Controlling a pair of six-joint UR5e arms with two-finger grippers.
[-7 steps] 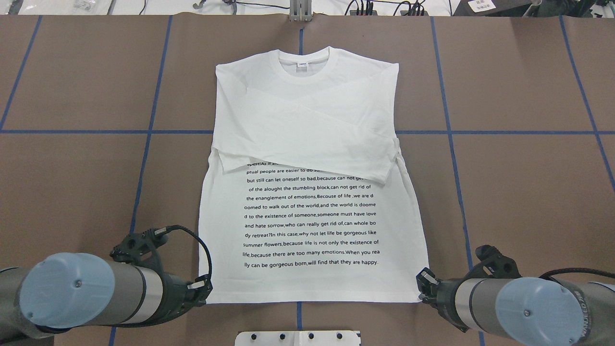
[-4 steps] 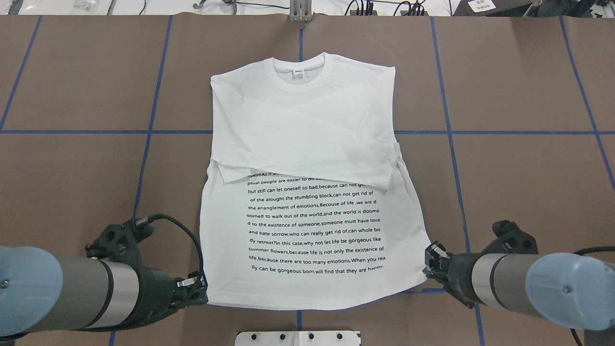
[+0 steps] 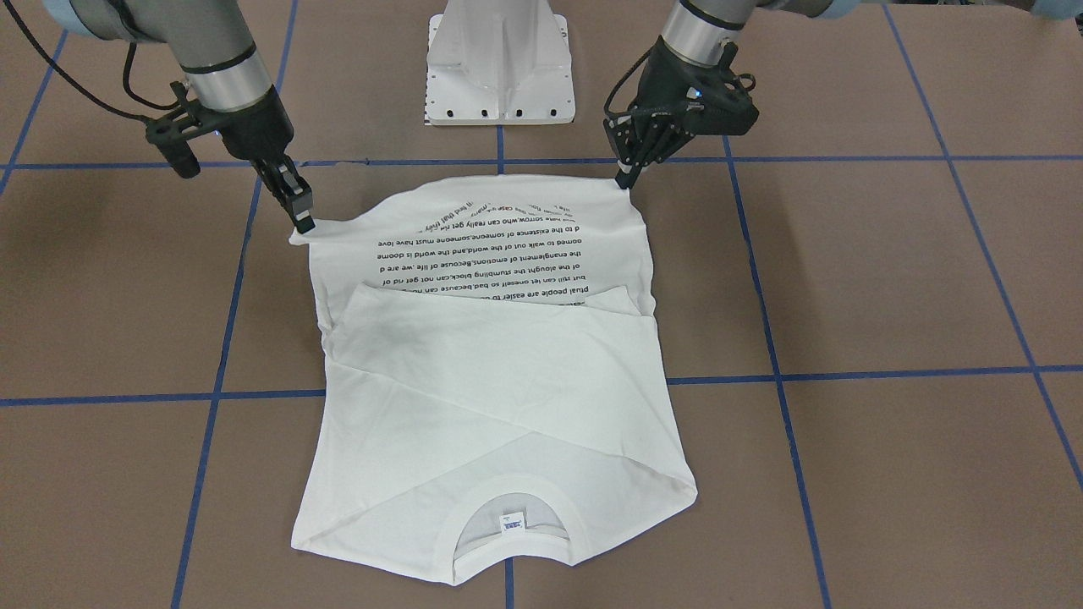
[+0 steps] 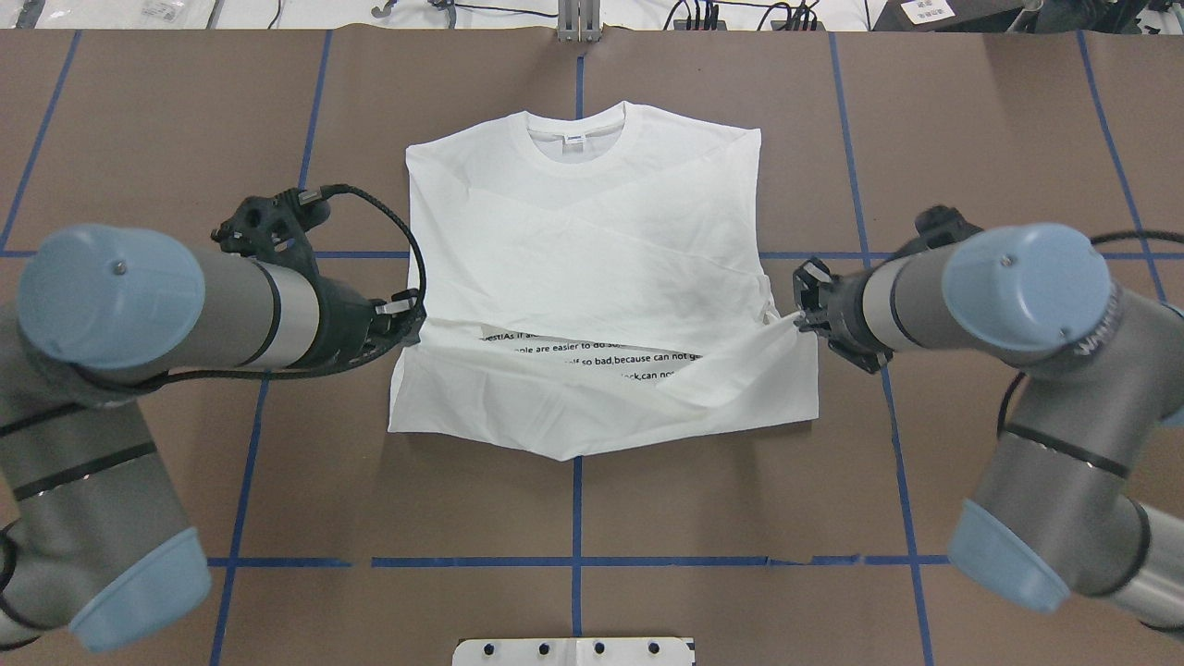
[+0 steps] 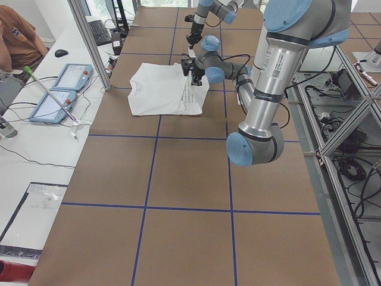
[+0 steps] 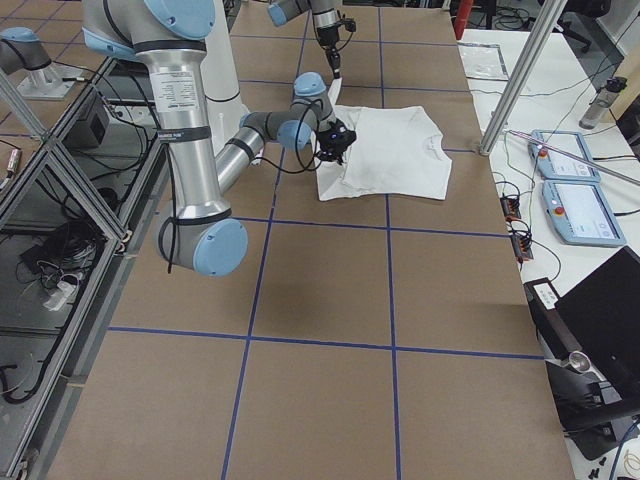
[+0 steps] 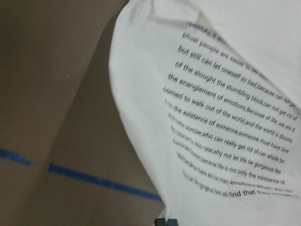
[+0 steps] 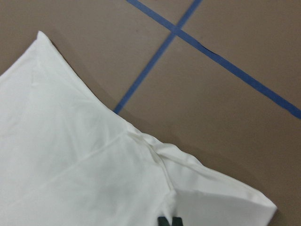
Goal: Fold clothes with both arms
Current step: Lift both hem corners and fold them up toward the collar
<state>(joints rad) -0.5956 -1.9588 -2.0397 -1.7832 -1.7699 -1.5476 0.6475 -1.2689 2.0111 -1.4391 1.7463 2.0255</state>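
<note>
Just one white long-sleeved T-shirt [image 4: 592, 231] on the counter [image 4: 971, 462], toward its far edge. Two arms: left end effector [image 4: 407, 319] and right end effector [image 4: 803, 294] each pinch one hem corner, lifted up.

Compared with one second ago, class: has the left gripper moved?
Yes. The left gripper, shut on the T-shirt hem, has travelled away from the white pedestal base toward the crosswise blue tape line.

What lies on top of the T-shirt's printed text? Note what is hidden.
The two folded sleeves lie crossed over the T-shirt, covering the upper lines of printed text. The lifted lower part, held by the left gripper and right gripper, hides the lower lines from overhead.
</note>
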